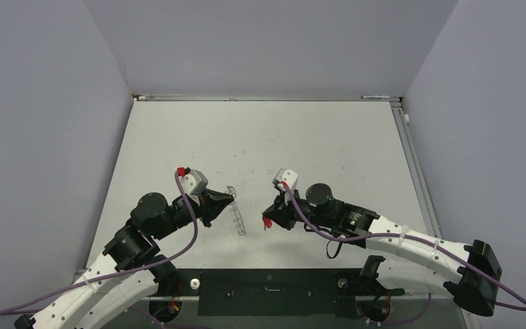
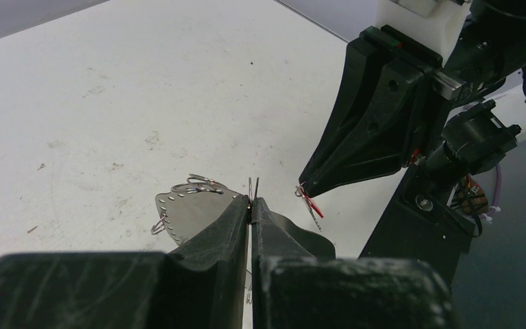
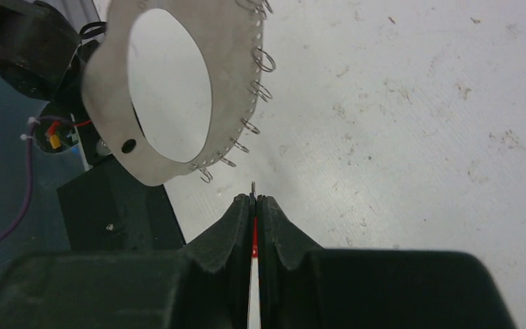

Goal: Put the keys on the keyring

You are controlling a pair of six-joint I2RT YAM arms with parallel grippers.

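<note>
The keyring (image 1: 237, 214) is a flat silvery hoop with small wire loops round its rim, held on edge above the table. My left gripper (image 1: 231, 201) is shut on its rim; in the left wrist view the jaws (image 2: 252, 201) pinch thin metal, with the hoop (image 2: 192, 214) behind them, showing on both sides. My right gripper (image 1: 268, 221) is shut on a tiny key with a red head (image 1: 267, 223), a short way right of the hoop. In the right wrist view the key (image 3: 254, 233) sits between the closed jaws (image 3: 254, 199), its tip just below the keyring (image 3: 236, 68). The key also shows in the left wrist view (image 2: 313, 205).
A black base plate (image 1: 267, 291) runs along the near edge between the arm bases. Grey walls close the table on three sides. A white rail (image 1: 411, 157) lines the right edge. A red-tipped pen (image 1: 377, 96) lies at the back edge.
</note>
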